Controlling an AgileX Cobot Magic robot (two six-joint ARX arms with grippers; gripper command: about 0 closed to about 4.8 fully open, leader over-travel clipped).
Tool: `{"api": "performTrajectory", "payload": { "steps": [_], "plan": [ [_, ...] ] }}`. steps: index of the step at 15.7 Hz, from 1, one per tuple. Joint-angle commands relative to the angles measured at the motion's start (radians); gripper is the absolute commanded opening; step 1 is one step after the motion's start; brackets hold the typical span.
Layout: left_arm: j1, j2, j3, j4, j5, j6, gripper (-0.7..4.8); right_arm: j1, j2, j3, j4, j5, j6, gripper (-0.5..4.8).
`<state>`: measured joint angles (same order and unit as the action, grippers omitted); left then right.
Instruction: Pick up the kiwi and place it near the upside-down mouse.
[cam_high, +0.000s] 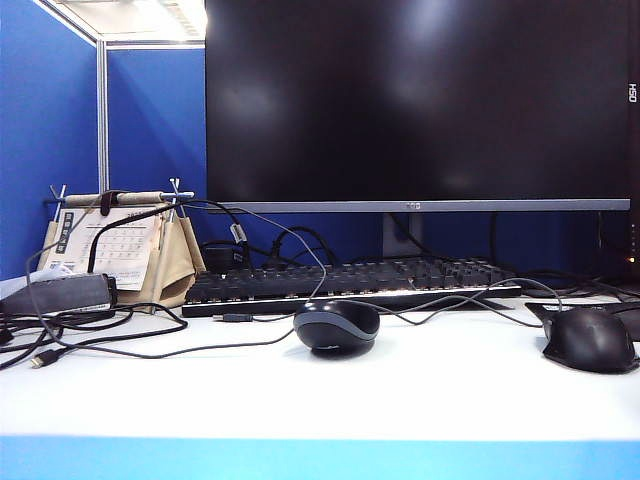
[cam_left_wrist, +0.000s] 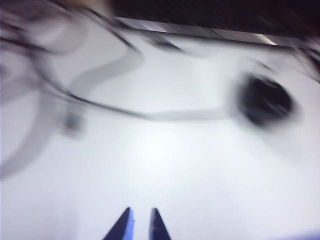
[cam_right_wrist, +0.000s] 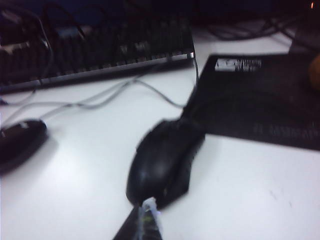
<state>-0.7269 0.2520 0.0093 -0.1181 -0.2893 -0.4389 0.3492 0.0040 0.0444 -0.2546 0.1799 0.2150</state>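
Two mice (cam_high: 336, 324) (cam_high: 588, 338) (both wired), one keyboard (cam_high: 350, 282), one monitor (cam_high: 420, 100), one calendar (cam_high: 110, 248).

Your right gripper (cam_right_wrist: 145, 222) hangs in front of the black mouse (cam_right_wrist: 162, 162), mousepad (cam_right_wrist: 260, 95) just past it, upside-down mouse (cam_right_wrist: 20, 140) well off sideways, keyboard (cam_right_wrist: 95, 55) beyond.

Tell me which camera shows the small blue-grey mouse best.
The exterior view: the upside-down mouse sits sharp and whole in front of the keyboard. The left wrist view shows only a dark blur; the right wrist view catches it dim at the frame edge.
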Motion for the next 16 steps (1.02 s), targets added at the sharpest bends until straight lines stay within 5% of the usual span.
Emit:
{"api": "performTrajectory", "payload": {
  "steps": [1,6,10,13,16],
  "plan": [
    [0.001,0.001,0.001,-0.031,0.130,0.003,0.57,0.002,-0.001,0.003,0.049,-0.002,0.006,-0.05],
    [0.001,0.000,0.001,-0.029,0.050,0.035,0.57,0.002,-0.001,0.003,0.041,-0.002,0.006,-0.05],
    [0.001,0.001,0.093,0.005,0.272,0.057,0.57,0.002,-0.001,0.003,0.043,-0.053,0.006,-0.05],
    [0.001,0.047,0.283,-0.018,0.285,0.193,0.57,0.002,-0.001,0.003,0.062,-0.078,0.006,-0.05],
    [0.001,0.245,0.439,-0.061,0.287,0.208,0.57,0.002,-0.001,0.004,0.188,-0.085,0.006,0.30]
  ]
}}
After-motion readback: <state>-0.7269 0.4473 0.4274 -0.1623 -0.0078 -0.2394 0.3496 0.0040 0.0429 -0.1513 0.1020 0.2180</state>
